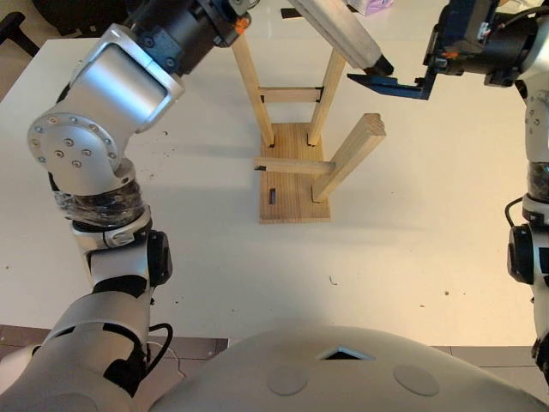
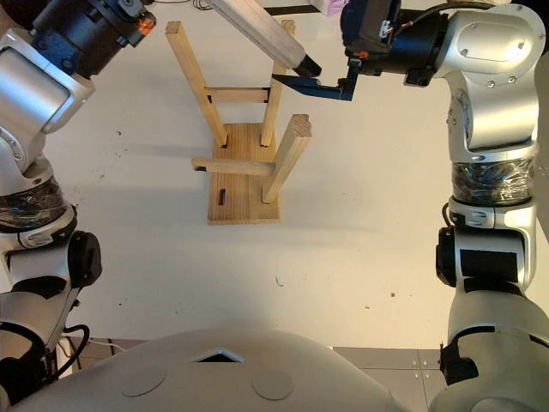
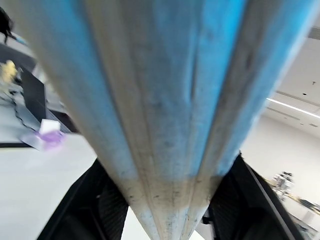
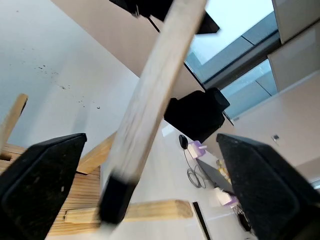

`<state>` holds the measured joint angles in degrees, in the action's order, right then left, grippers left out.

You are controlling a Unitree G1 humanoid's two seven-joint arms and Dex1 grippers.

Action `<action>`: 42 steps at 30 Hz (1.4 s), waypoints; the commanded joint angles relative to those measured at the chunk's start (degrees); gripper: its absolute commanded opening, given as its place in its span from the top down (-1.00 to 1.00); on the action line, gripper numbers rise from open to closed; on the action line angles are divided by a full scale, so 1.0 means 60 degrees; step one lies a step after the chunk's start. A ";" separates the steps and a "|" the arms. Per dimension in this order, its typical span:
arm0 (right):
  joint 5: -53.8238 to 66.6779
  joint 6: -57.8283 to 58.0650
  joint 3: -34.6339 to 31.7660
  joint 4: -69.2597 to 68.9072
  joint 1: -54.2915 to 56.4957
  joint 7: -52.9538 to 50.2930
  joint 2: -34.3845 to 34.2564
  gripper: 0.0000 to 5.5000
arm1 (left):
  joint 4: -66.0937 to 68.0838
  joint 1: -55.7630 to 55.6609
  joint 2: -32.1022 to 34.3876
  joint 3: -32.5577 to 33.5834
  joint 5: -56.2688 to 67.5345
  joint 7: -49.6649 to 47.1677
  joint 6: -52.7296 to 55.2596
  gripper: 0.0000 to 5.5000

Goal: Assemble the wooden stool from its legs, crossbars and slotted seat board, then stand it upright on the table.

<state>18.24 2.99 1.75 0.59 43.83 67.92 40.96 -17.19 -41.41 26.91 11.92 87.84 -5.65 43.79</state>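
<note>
The left claw [image 3: 166, 212] is closed on the loose leg [image 1: 339, 30] and holds it in the air above the far part of the worktop [image 1: 412, 240]. The long axis of this leg runs slanted. Its dark end [image 1: 382, 64] points down toward the right edge, just beside the right claw [image 4: 155, 180]. That claw is wide open and holds nothing; from its own camera the leg passes between its two fingers.

The seat board [image 1: 296, 206] lies flat in the middle of the worktop, toward the far edge. Two legs [image 1: 251, 81] joined by a crossbar [image 1: 290, 94] stand on its far end. A third leg [image 1: 352, 159] leans at its right side with a crossbar [image 1: 292, 165] sticking out to the left.

The free slot [image 1: 273, 196] is at the board's near-left part, below and to the left of the held leg, so I judge the left arm is the nearer one. The leg must first be turned upright.
</note>
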 commanded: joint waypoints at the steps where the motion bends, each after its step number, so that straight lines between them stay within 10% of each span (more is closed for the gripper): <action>1: 0.1020 0.0975 -0.0796 -0.0492 -0.0356 0.0288 0.0543 -0.74 | 0.0045 0.0031 0.1061 0.0682 -0.0645 0.1146 0.0076 0.25; 10: 0.1236 0.1418 -0.2667 0.0136 -0.0940 -0.1670 0.0621 -0.74 | -0.0130 0.3221 0.5122 0.0997 -0.4848 0.8375 -0.0855 0.25; 16: 0.0721 0.0953 -0.2585 0.1067 -0.0921 -0.2307 0.0426 -0.74 | 0.0138 0.5187 0.5054 0.0368 -0.6717 1.0699 -0.2360 0.25; 42: -0.0191 -0.0667 -0.1437 0.5123 0.1480 -0.1599 -0.0272 -0.74 | -0.1654 0.6715 0.2577 -0.0610 -0.8309 1.0366 -0.4172 0.25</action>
<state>17.75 -0.24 -7.19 30.34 50.96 57.44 39.97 -26.56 -2.06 43.03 9.10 39.54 57.18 19.95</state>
